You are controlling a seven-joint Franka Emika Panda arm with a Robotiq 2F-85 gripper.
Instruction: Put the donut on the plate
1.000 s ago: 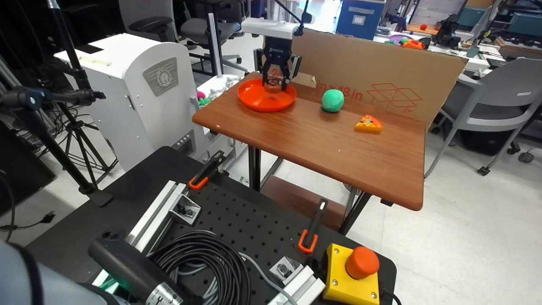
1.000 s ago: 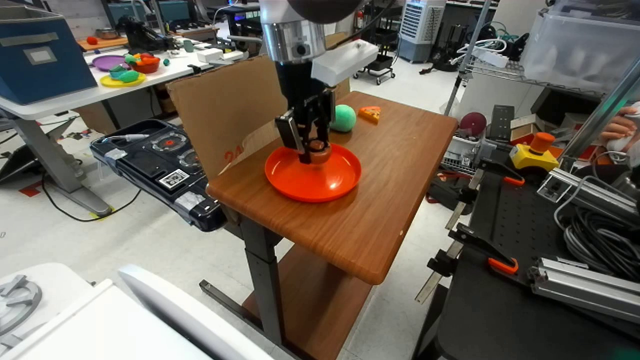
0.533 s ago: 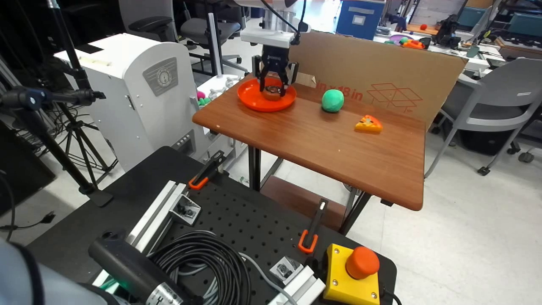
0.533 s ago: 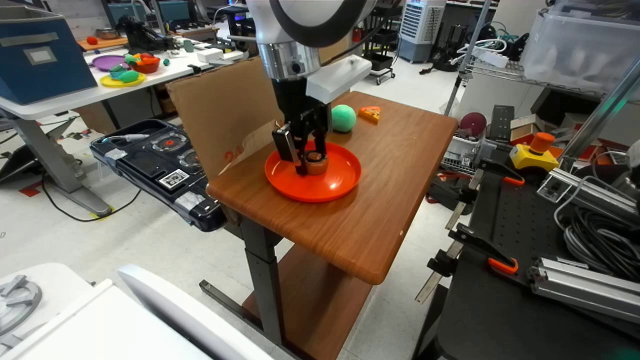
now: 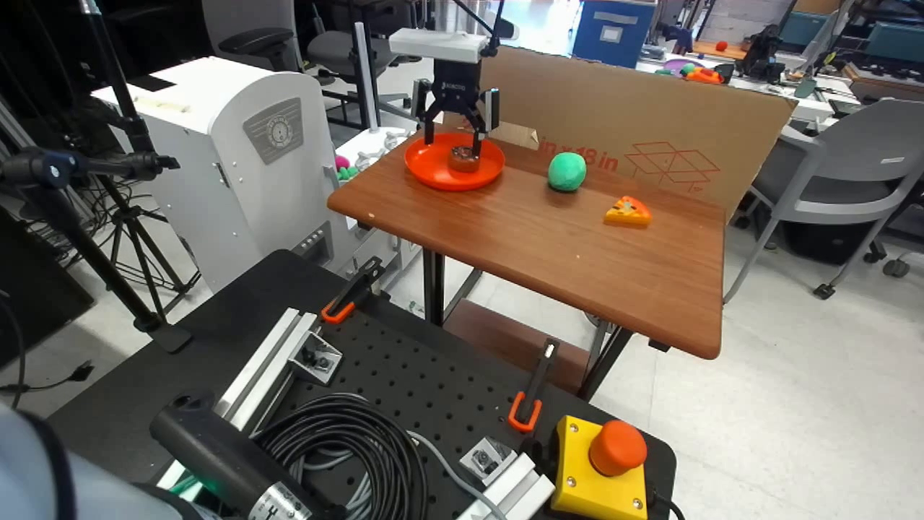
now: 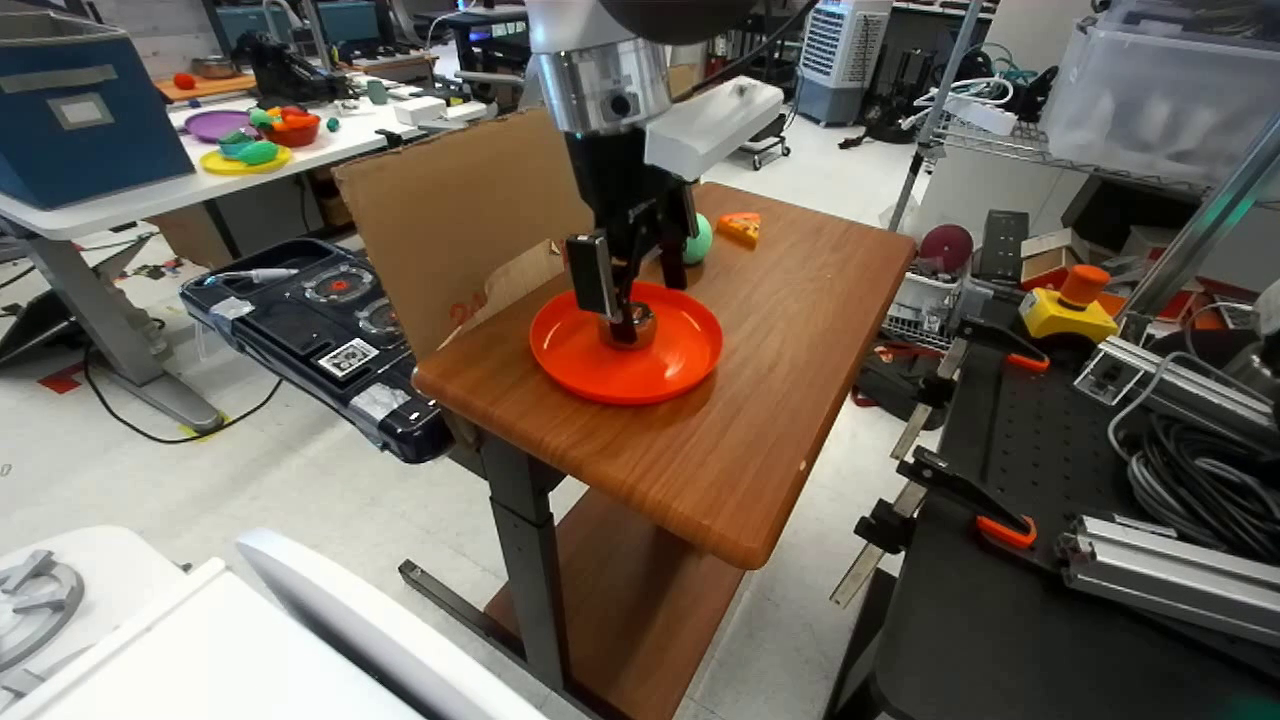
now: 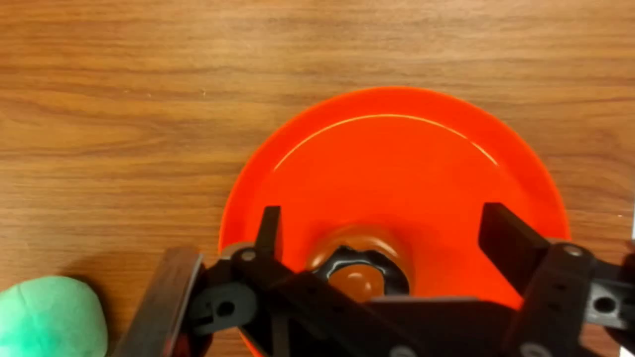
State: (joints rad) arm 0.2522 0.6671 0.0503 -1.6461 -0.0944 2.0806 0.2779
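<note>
"Donut [image 5: 463, 160]?"
"One (brown, dark-topped), lying on the orange-red plate [image 5: 433, 170], far left of the table [image 5: 613, 282] in an exterior view."
"Gripper [image 5: 452, 143]?"
"One, over the plate, jaws spread wide."
"Also listed?"
"Green ball [image 5: 567, 172] and orange-yellow toy wedge [image 5: 628, 212], right of the plate there."

Can't see the six o'clock side of the donut [image 7: 361, 257] in the wrist view, masked by the gripper [image 7: 382, 213]. Can't follow the rim of the plate [image 7: 392, 163] from about four to seven, covered or past the frame edge. Get only part of the green ball [image 7: 49, 320] at eight, cropped by two edges. In an exterior view, lose the arm [image 6: 605, 88] at twelve. Can't sort out the tiny bright pieces [image 5: 704, 75] at two o'clock in an exterior view.
</note>
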